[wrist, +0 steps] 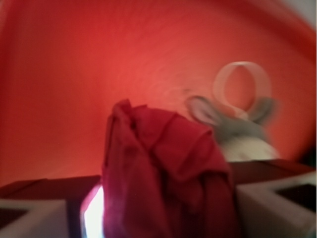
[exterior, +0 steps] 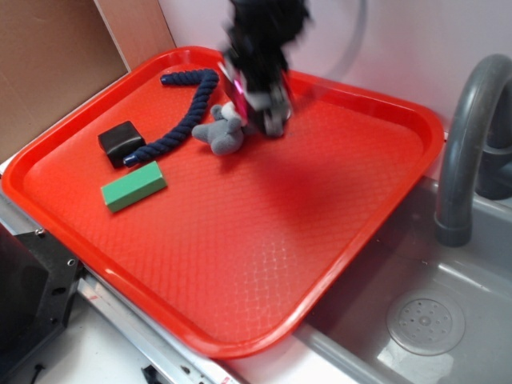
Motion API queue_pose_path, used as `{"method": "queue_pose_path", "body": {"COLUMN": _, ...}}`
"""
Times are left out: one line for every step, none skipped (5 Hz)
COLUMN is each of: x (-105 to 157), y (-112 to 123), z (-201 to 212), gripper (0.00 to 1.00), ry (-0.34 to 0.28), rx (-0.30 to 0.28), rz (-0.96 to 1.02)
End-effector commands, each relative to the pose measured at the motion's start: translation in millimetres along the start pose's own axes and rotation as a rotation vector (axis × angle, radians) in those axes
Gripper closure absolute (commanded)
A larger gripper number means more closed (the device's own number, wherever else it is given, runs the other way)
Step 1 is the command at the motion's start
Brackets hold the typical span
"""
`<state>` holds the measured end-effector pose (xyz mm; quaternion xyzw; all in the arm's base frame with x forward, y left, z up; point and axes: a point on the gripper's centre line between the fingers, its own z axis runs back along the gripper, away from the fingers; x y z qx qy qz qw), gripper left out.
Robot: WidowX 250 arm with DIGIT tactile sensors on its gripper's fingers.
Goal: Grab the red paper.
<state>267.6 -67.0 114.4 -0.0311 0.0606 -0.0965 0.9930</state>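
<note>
The red paper (wrist: 163, 158), a dark-red wrinkled wad, stands between my fingers in the wrist view and fills nearly all the space between them. My gripper (wrist: 163, 203) is shut on it, with the right finger (wrist: 277, 208) against its side and a bright strip showing by the left finger. In the exterior view my gripper (exterior: 258, 108) is blurred, low over the far part of the red tray (exterior: 240, 240), and hides the paper. The grey plush mouse (exterior: 222, 132) lies just left of it, and just beyond the paper (wrist: 242, 134) in the wrist view.
A dark blue rope (exterior: 188, 112), a black block (exterior: 120, 140) and a green block (exterior: 134, 186) lie on the tray's left half. A grey sink (exterior: 416, 320) with a faucet (exterior: 468, 136) sits to the right. A pale ring (wrist: 242, 84) shows behind the mouse.
</note>
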Motion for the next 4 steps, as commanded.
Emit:
{"method": "queue_pose_path", "body": {"x": -68, "y": -1, "z": 74, "gripper": 1.0, "ry": -0.151, "rx": -0.018, "rz": 0.124}}
{"method": "queue_pose_path", "body": {"x": -87, "y": 0, "z": 86, "gripper": 1.0, "ry": -0.199, "rx": -0.089, "rz": 0.105}}
{"method": "queue_pose_path", "body": {"x": -90, "y": -5, "z": 79, "gripper": 1.0, "ry": -0.189, "rx": -0.101, "rz": 0.121}}
{"method": "queue_pose_path", "body": {"x": -87, "y": -1, "z": 73, "gripper": 1.0, "ry": -0.173, "rx": -0.157, "rz": 0.099}}
